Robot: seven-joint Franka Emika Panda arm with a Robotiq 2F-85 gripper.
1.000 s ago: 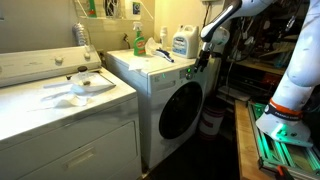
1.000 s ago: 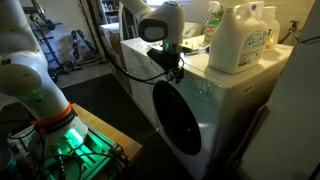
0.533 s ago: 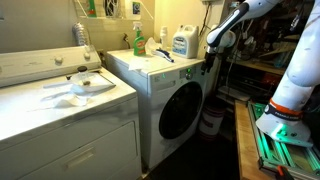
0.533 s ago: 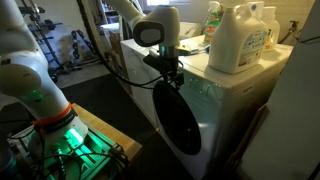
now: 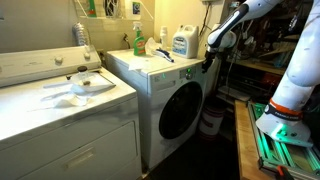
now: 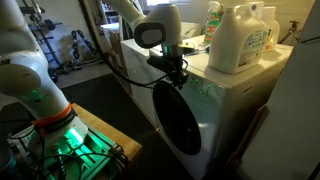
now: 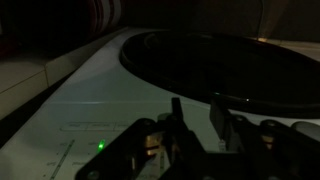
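Observation:
My gripper (image 5: 207, 62) hangs at the upper front corner of the white front-loading washer (image 5: 150, 75), just above its round dark door (image 5: 180, 110). An exterior view from the other side shows the gripper (image 6: 176, 78) close to the top edge of the door (image 6: 180, 122). In the dim wrist view the gripper (image 7: 196, 103) points at the washer's white front, right beside the door's rim (image 7: 215, 92). Its two fingers stand a narrow gap apart, and I see only the white panel between them. Whether a finger touches the rim is too dark to tell.
A large detergent bottle (image 5: 181, 42) (image 6: 238, 38) and a green bottle (image 5: 138, 40) stand on top of the washer. A white dryer (image 5: 60, 115) with a cloth (image 5: 85, 84) on it stands next to it. The arm's base (image 5: 285, 100) sits on a green-lit platform (image 6: 70, 145).
The gripper has shifted along the washer's upper front edge toward the door's rim and is still moving. Its fingers have drawn closer together.

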